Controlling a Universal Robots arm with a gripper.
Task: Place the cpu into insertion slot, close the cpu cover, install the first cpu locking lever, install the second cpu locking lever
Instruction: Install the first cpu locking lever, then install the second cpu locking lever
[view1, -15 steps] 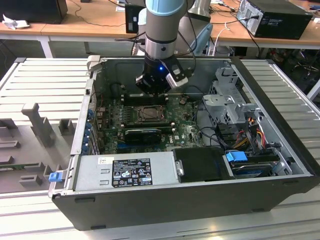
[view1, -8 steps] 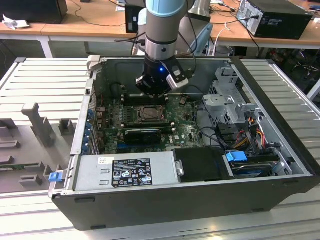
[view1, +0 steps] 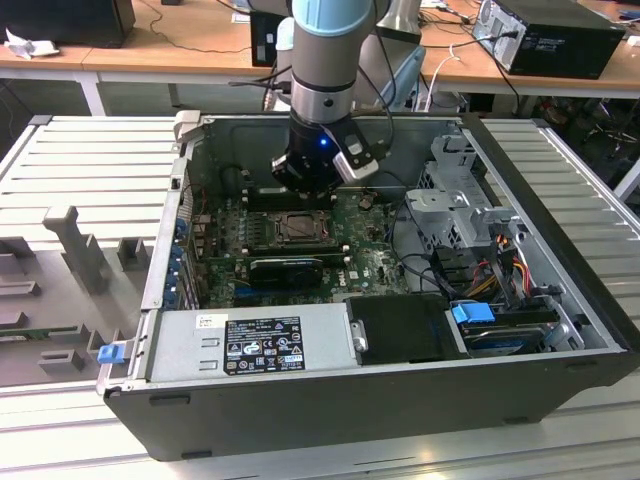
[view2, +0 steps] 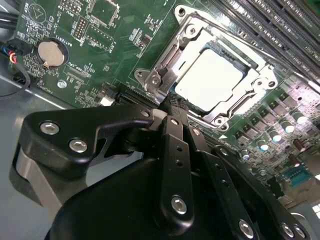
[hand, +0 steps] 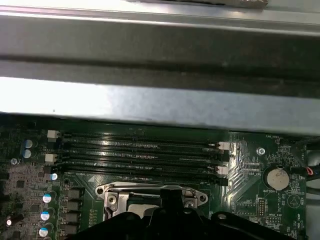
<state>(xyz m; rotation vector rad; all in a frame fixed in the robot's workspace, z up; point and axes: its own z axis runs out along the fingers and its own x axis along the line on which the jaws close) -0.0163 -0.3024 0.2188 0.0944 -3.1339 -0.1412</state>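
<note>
We saw the arm (view1: 322, 60) reaching down into an open computer case (view1: 400, 400) that lay on its side on a ribbed metal bench (view1: 90, 160). The gripper (view1: 300, 183) hung low over the green motherboard (view1: 370, 262), just at 12 o'clock of the socket (view1: 298, 228) in the exterior view.

In the second wrist view the chip (view2: 208, 79) lay flat inside the socket (view2: 165, 62), its pale metal face turned up and catching the light. The silvery cover (view2: 260, 82) lay down around the chip, whose face showed through the cut-out. The gripper (view2: 172, 107) had its dark fingers (view2: 176, 145) drawn together into one narrow tip, closed and holding nothing. That tip stood right at the socket's metal edge, at about 7 o'clock of the chip in that picture; whether it touched the metal we could not tell.

A round coin battery (view2: 52, 53) sat on the board well apart from the socket, at about 9 o'clock of it.

In the first wrist view the long black memory slots (hand: 140, 152) ran across the board just beyond the socket (hand: 150, 192), and the case wall (hand: 160, 95) rose behind them.
</note>
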